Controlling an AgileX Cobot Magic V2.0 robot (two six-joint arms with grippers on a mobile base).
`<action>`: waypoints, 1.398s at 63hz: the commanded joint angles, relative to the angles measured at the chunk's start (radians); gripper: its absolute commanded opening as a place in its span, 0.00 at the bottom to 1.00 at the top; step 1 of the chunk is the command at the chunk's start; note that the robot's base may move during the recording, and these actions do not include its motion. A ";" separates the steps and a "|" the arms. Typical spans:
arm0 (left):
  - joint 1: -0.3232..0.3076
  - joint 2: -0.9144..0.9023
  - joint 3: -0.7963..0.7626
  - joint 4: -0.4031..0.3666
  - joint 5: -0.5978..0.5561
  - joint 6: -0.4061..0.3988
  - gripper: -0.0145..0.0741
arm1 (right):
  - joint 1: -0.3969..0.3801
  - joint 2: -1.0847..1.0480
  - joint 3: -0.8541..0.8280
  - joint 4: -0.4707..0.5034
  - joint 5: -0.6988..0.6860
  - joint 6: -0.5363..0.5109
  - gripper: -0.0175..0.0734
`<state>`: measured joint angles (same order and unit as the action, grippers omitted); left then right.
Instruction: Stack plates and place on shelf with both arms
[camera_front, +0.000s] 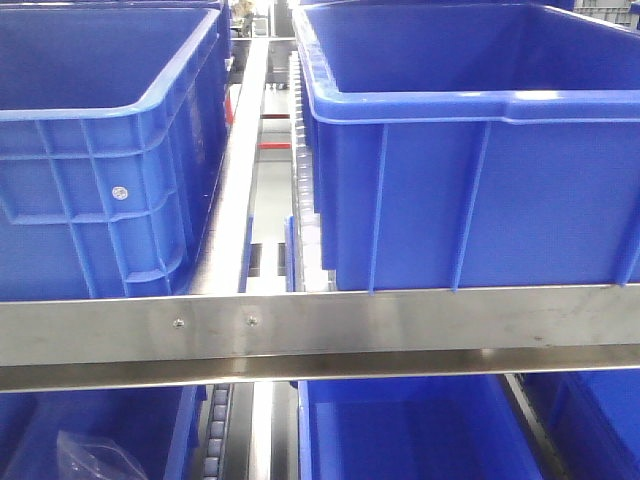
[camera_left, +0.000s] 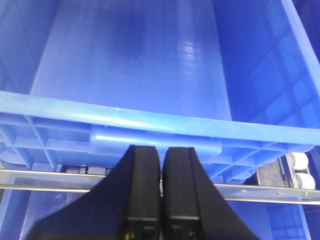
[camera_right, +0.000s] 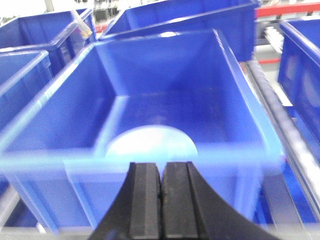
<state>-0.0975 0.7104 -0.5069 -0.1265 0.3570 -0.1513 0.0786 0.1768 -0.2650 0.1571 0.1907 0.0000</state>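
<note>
The biggest things here are blue bins on a metal shelf rack (camera_front: 320, 335). One big blue bin (camera_front: 470, 150) sits on the upper right of the rack, and another bin (camera_front: 100, 150) sits on the upper left.

The right gripper (camera_right: 161, 200) hangs just in front of an open blue bin (camera_right: 160, 100). Its fingers are pressed together and hold nothing. Ahead of it and lower down, inside that bin, lies a pale plate (camera_right: 151, 142). Only one plate shows, and the picture is blurry.

The left gripper (camera_left: 161, 190) is squeezed closed too, with nothing in it. Just ahead of it is the rim of an empty-looking bin (camera_left: 150, 120).

I think the job has hardly started: no stacking shows, and no plate has been picked up.

I can see no words or labels to read.
</note>
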 joint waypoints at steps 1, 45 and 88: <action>-0.006 -0.001 -0.029 -0.010 -0.081 0.000 0.28 | -0.018 -0.084 0.040 0.003 -0.084 0.000 0.25; -0.006 -0.001 -0.029 -0.010 -0.081 0.000 0.28 | -0.043 -0.209 0.276 0.003 -0.197 0.000 0.25; -0.006 -0.001 -0.029 -0.010 -0.081 0.000 0.28 | -0.043 -0.209 0.277 -0.172 -0.197 0.123 0.25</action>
<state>-0.0975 0.7104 -0.5069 -0.1265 0.3570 -0.1513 0.0436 -0.0109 0.0277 0.0000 0.0880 0.1192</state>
